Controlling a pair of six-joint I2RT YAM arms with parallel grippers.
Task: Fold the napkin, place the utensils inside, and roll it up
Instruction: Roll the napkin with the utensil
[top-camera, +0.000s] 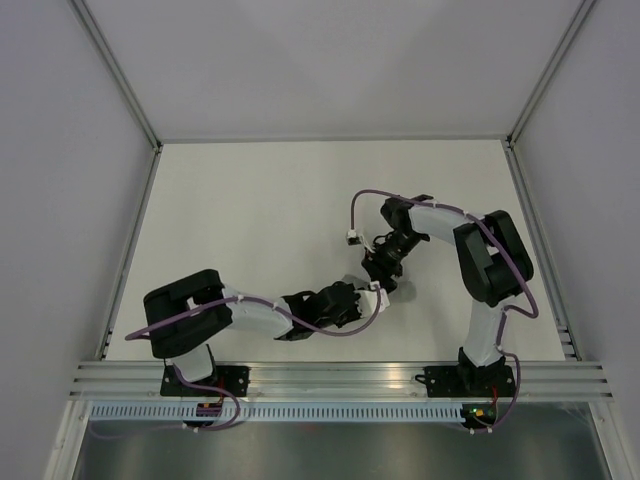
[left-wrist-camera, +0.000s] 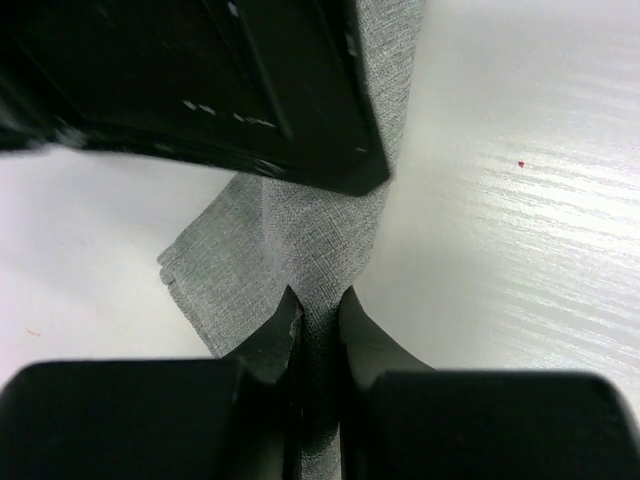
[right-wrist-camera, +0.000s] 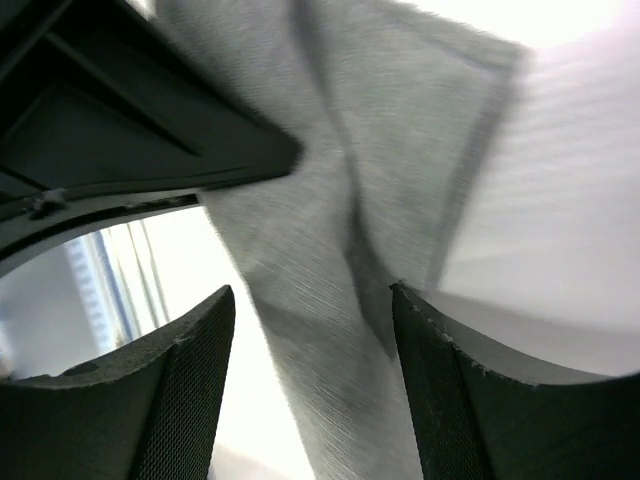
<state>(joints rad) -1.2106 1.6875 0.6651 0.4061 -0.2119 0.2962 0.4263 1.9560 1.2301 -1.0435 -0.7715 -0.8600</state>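
Observation:
The grey napkin (left-wrist-camera: 290, 230) is bunched into a narrow twisted strip lifted off the white table (top-camera: 250, 220). My left gripper (left-wrist-camera: 318, 295) is shut on a pinched fold of it. My right gripper (right-wrist-camera: 312, 290) is open, its two fingers on either side of the hanging napkin (right-wrist-camera: 400, 120) without closing on it. In the top view the two grippers meet at mid-table, left (top-camera: 358, 300) and right (top-camera: 386, 274), and they hide the napkin. The utensils are out of view.
Grey walls and aluminium rails bound the white table on three sides. A rail (top-camera: 330, 378) runs along the near edge by the arm bases. Purple cables loop off both wrists.

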